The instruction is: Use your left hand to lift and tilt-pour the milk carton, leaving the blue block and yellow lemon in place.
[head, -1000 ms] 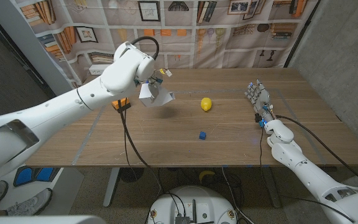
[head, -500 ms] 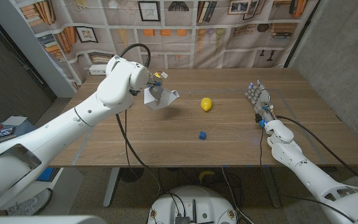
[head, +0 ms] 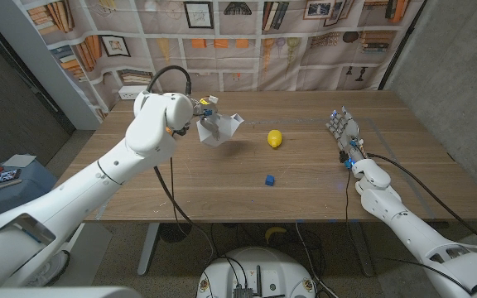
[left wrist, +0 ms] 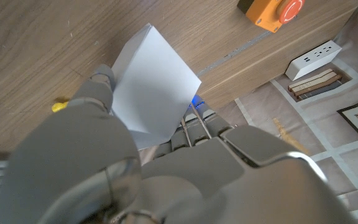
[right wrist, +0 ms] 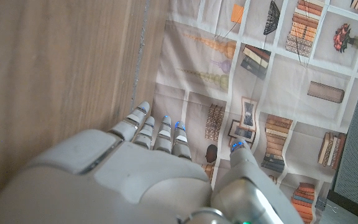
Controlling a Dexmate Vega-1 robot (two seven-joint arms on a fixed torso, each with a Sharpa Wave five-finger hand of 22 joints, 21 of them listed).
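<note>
A backdrop printed with bookshelves and framed pictures hangs behind a wooden table (head: 222, 194) that spans the head view. The left robot hand (head: 204, 116) grips the milk carton (head: 220, 128) in the air over the table's far left part, the white carton tipped well over with its gabled top pointing toward the table's middle; from the left wrist view the carton (left wrist: 153, 87) shows as a plain white slab clasped by the fingers (left wrist: 98, 81) around its body, with the table's far edge and an orange box with a red button (left wrist: 272, 12) beyond it. The yellow lemon (head: 275, 138) sits on the table just toward the middle from the carton, and the blue block (head: 269, 180) lies nearer the front edge, both apart from the carton and from either hand. The right robot hand (head: 344, 128) stands near the table's right edge holding nothing, fingers extended and loosely apart. The carton looks light and probably empty, thin-walled card that would dent under a hard squeeze, with smooth faces that could slip as the tilt deepens; the sound hold, I judge, is around the middle of the body across two opposite flat faces, below the gable, firm but not crushing. Keeping the tilt over bare wood should spare the lemon a knock.
</note>
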